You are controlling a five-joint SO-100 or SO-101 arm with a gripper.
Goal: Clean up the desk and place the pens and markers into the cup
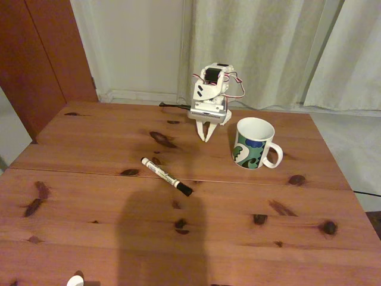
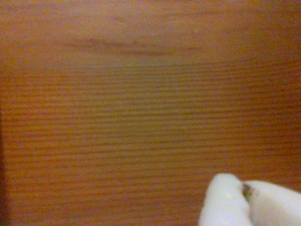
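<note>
Trouble, from where I stand, would start with the reach. The gripper [image 1: 207, 138] hangs folded near the top centre of the fixed view, its white fingers pressed together into one point just above the desk [image 1: 89, 196], with nothing between them. In the wrist view the fingertips [image 2: 225, 197] show at the lower right as a pale closed pair over bare wood grain.

The marker [image 1: 166, 176] lies flat in the middle of the frame, slanting from upper left down to lower right, black cap at the lower right end. It sits well apart from the gripper and left of the cup [image 1: 253, 143], which stands upright at centre right, handle pointing right.

I judge the slant to be the main risk: unless the jaws open wide and turn to cross the barrel, they could nudge it and send it rolling across the smooth wood. A grip near one end might let it droop or slip on the way over. The cup stands close beside the arm, so a careless swing could clip its rim or knock it.
</note>
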